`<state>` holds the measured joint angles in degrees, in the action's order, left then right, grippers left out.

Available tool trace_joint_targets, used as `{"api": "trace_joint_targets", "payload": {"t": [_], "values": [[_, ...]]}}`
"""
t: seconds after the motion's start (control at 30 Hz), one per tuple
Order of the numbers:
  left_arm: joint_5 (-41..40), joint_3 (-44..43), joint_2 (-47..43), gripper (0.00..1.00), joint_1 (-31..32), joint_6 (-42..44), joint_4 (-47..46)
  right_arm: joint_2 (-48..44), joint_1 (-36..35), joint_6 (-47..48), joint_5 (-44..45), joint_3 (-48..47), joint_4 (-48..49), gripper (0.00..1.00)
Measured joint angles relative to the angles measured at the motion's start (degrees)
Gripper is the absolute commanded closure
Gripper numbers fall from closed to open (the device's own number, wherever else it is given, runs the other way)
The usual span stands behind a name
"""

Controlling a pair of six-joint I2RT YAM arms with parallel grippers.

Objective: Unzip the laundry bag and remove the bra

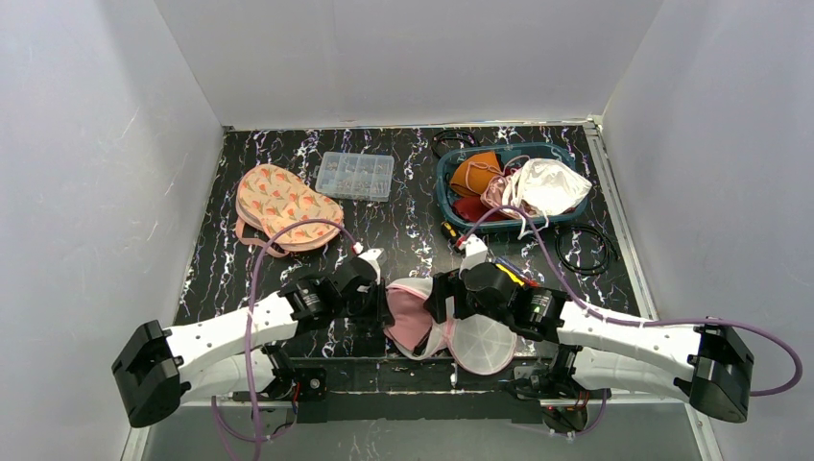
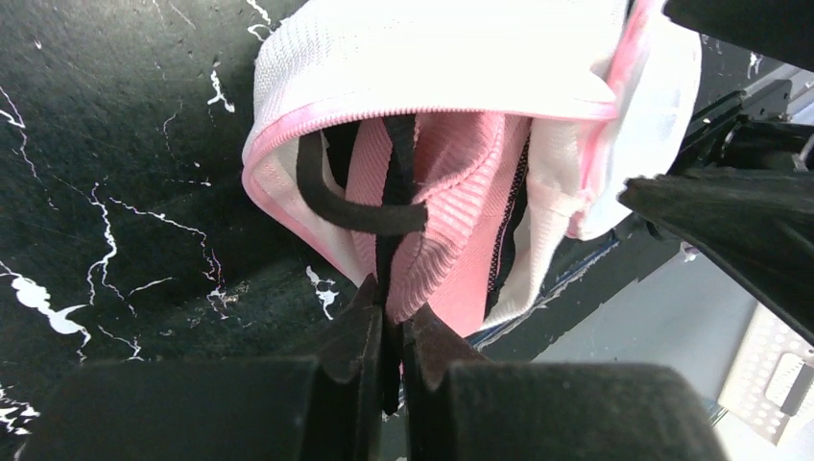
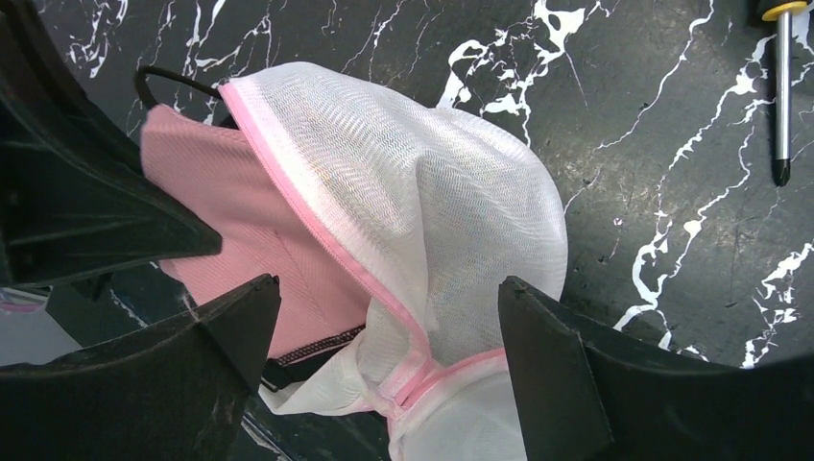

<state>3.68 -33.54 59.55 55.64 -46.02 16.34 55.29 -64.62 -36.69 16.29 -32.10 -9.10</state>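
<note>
A white mesh laundry bag [image 1: 478,344] with pink zipper trim lies at the near table edge, unzipped and gaping. A pink bra [image 1: 413,317] with black straps pokes out of its left side. My left gripper [image 2: 392,331] is shut on a black bra strap [image 2: 395,206] and the pink bra edge [image 2: 451,182] at the bag's mouth [image 2: 432,58]. My right gripper [image 3: 384,336] is open, its fingers straddling the bag [image 3: 432,211] near the zipper end, with the bra [image 3: 250,230] at its left.
A teal basket [image 1: 451,197] of clothes stands at the back right. A peach patterned pouch [image 1: 285,205] and a clear compartment box [image 1: 355,175] lie at the back left. A black cable [image 1: 587,252] and a screwdriver [image 3: 782,86] lie right of the bag.
</note>
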Motion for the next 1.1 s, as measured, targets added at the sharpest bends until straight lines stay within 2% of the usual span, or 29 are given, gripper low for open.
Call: {"api": "trace_joint_targets", "payload": {"t": [0.3,0.63,0.9,1.1], "values": [[-0.15,-4.55,-5.53,1.00,0.00,2.45,5.92,5.29,-1.16,4.63,2.71,-3.72,-1.99,0.19],[-0.46,-13.29,-11.06,1.00,0.00,6.84,18.40,-0.61,-1.40,4.94,5.79,-4.66,-3.10,0.05],[-0.79,-19.58,-12.55,1.00,0.00,10.93,24.48,-5.49,-1.40,4.81,2.86,-8.11,-5.88,0.01],[0.07,-21.79,-17.00,1.00,0.00,13.73,23.85,-11.65,-1.40,3.17,-3.04,-9.40,-3.87,0.01]]}}
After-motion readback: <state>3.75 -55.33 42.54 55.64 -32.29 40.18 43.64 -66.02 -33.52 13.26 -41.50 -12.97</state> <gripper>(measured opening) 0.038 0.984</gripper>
